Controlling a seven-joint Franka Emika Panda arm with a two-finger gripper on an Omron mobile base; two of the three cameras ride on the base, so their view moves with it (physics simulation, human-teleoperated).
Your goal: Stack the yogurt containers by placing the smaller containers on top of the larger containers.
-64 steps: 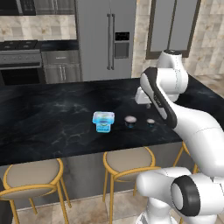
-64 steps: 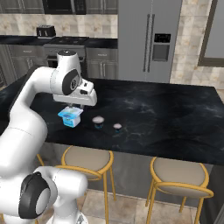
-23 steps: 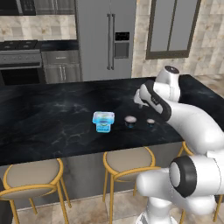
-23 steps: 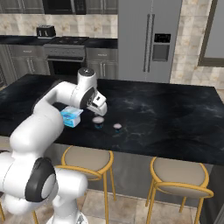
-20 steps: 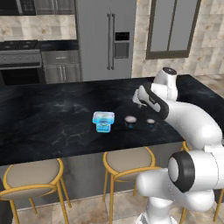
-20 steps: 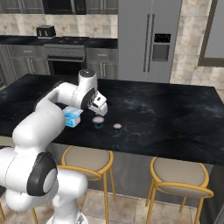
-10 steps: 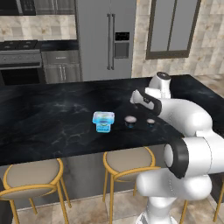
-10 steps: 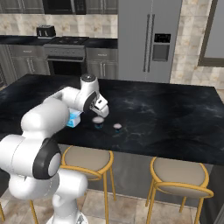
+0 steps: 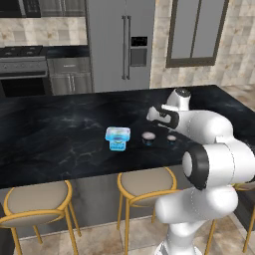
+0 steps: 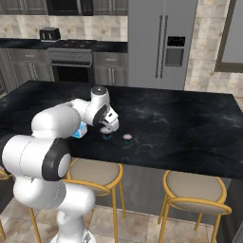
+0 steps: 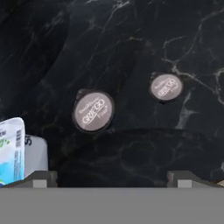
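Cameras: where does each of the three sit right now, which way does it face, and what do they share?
Left base view: behind the arm to its left, facing forward and down over the counter; the white arm rises at lower right, reaching toward the blue tub and two round cups.
Right base view: behind to its right, same counter; the arm rises at lower left.
Hand view: on the hand, looking down between the open gripper at the bigger cup and smaller cup.
Shared: tub, both cups, counter.

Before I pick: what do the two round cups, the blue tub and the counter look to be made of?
Round cups: likely plastic, dark bodies, matte printed lids.
Blue tub: probably thin plastic, pale translucent top, printed label.
Counter: polished black stone look, pale veins, faint sheen.
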